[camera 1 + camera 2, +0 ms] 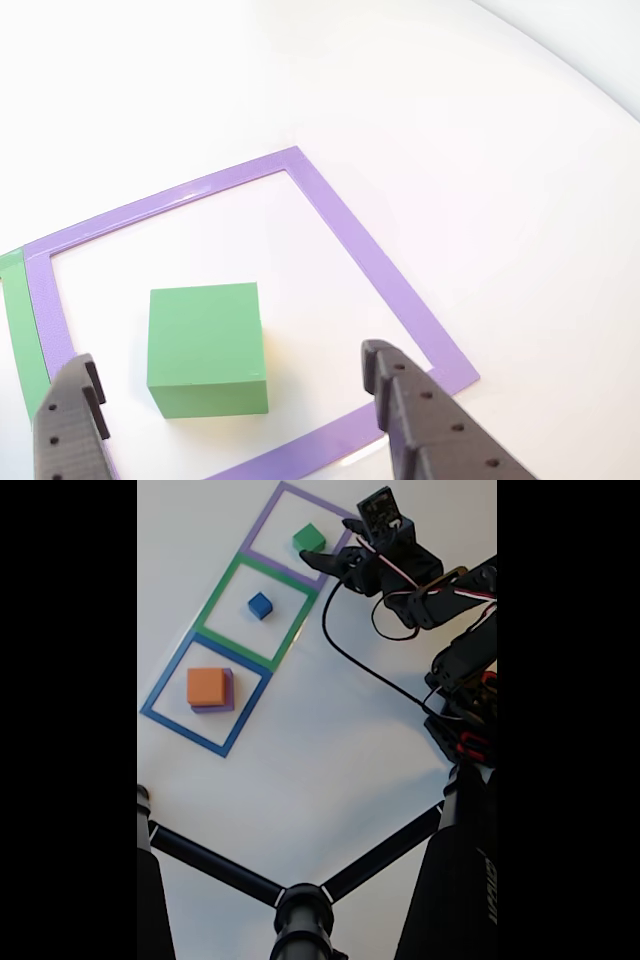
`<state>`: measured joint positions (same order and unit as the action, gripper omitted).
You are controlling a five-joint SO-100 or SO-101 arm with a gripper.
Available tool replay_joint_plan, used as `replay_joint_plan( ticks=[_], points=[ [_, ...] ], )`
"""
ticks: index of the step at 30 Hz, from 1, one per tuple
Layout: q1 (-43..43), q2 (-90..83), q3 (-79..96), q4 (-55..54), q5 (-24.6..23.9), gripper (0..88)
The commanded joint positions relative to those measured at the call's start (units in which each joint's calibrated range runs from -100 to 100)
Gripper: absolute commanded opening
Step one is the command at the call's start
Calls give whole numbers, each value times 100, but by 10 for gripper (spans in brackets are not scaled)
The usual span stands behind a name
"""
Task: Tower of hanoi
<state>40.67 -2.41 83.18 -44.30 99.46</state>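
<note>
A green cube (205, 345) sits inside the purple taped square (360, 250) on the white table. My gripper (228, 358) is open, with one dark finger on each side of the cube and clear gaps between them. In the fixed view the gripper (335, 540) hovers just right of the green cube (309, 537) in the purple square (268, 525). A small blue cube (260, 605) rests in the green square (222, 585). An orange cube (206, 686) is stacked on a purple cube (229, 692) in the blue square (165, 685).
The arm (440, 590) and its cable (360, 660) reach in from the right of the fixed view. Black stand legs (210, 860) cross the near table. A green tape strip (20, 330) borders the purple square on the left.
</note>
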Motion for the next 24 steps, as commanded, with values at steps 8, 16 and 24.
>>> replay_joint_plan(
  ticks=[8,16,24],
  points=[
    [-232,1601,-800,-1457,54,299],
    [-318,2231,-1036,-1886,54,285],
    [-481,2481,-1127,-2056,54,238]
  ],
)
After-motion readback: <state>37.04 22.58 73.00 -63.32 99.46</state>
